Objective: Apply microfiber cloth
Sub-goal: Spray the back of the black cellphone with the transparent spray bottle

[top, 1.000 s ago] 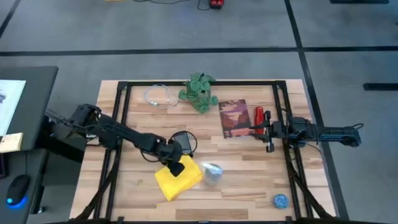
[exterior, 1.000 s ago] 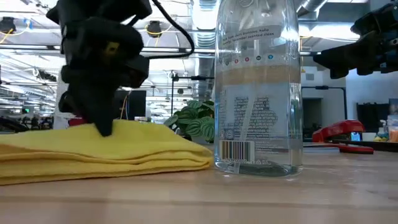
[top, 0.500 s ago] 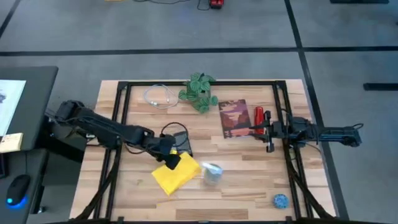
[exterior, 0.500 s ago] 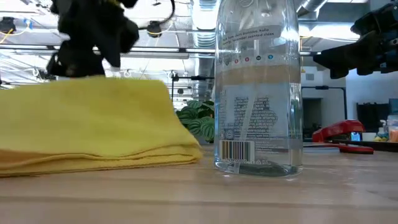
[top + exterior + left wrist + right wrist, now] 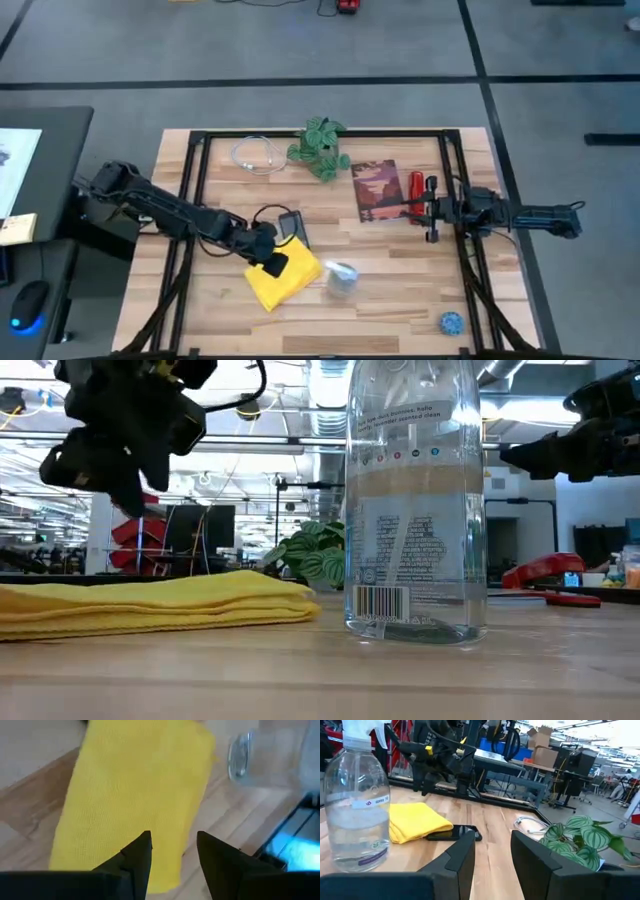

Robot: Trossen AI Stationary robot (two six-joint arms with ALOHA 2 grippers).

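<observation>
From above, the bright yellow folded microfiber cloth [image 5: 284, 280] lies flat on the pale wooden table [image 5: 390, 300], toward its front and left of centre. The left gripper [image 5: 268, 262] sits over the cloth's far left corner, and beside it a flat black phone [image 5: 293, 228] rests just behind the cloth. A clear plastic spray bottle [image 5: 342, 278] stands just to the right of the cloth. Further back are a green leafy plant [image 5: 320, 148], a coiled white cable [image 5: 256, 155] and a reddish-brown picture card [image 5: 376, 190]. The right gripper [image 5: 432, 210] hangs near a red stapler [image 5: 417, 187] at the table's right side, and a small blue ball [image 5: 452, 323] lies near the front right corner.

At table height, the cloth [image 5: 150, 603] lies low and flat in folded layers, its right end close to the bottle [image 5: 415, 500] but apart from it. The left gripper [image 5: 125, 435] is above the cloth, clear of it. The stapler [image 5: 555, 575] shows at the right, with the plant [image 5: 312, 555] behind the cloth.

From the left wrist, the two dark fingers [image 5: 137, 857] stand parted with nothing between them, the cloth [image 5: 135, 795] spread beneath and the bottle's base [image 5: 260, 755] beyond it.

From the right wrist, that gripper's fingers [image 5: 465, 855] are likewise spread and empty. Ahead lie the bottle [image 5: 357, 805], the cloth [image 5: 417, 820] and the phone [image 5: 454, 833] touching the cloth's edge, with the plant [image 5: 582, 837] and the cable [image 5: 530, 825] off to one side.
</observation>
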